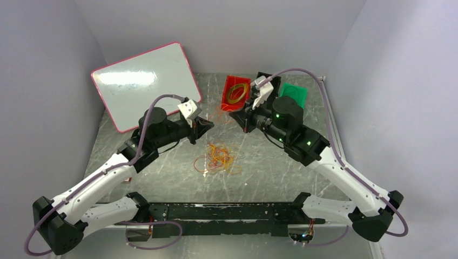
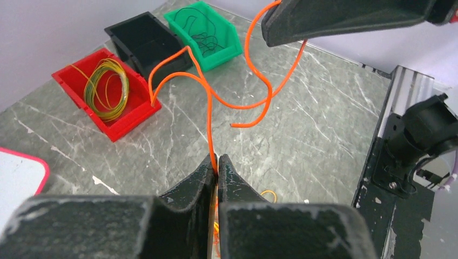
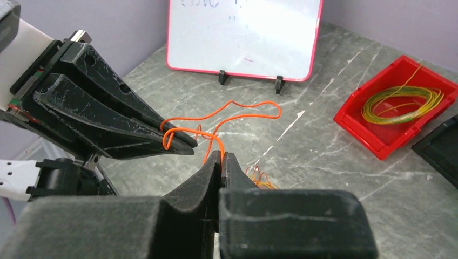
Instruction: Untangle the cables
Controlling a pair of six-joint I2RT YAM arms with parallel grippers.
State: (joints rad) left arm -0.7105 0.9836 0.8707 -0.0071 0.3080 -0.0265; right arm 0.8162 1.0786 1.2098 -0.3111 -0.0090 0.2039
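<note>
The cables (image 1: 217,158) lie as a loose orange and yellow tangle on the grey table between the arms. One orange cable (image 2: 243,107) is lifted out of it and curls in the air between both grippers. In the left wrist view my left gripper (image 2: 217,162) is shut on one stretch of that orange cable. My right gripper (image 3: 222,156) is shut on another stretch of the orange cable (image 3: 254,103). From above, the left gripper (image 1: 209,124) and the right gripper (image 1: 238,112) hover close together behind the tangle. Part of the tangle (image 3: 259,178) shows under the right fingers.
A red bin (image 1: 227,89) holds a coil of yellow cable (image 2: 108,89). Beside it stand a black bin (image 2: 143,40) and a green bin (image 2: 224,40) with thin black cables inside. A pink-edged whiteboard (image 1: 143,83) leans at the back left.
</note>
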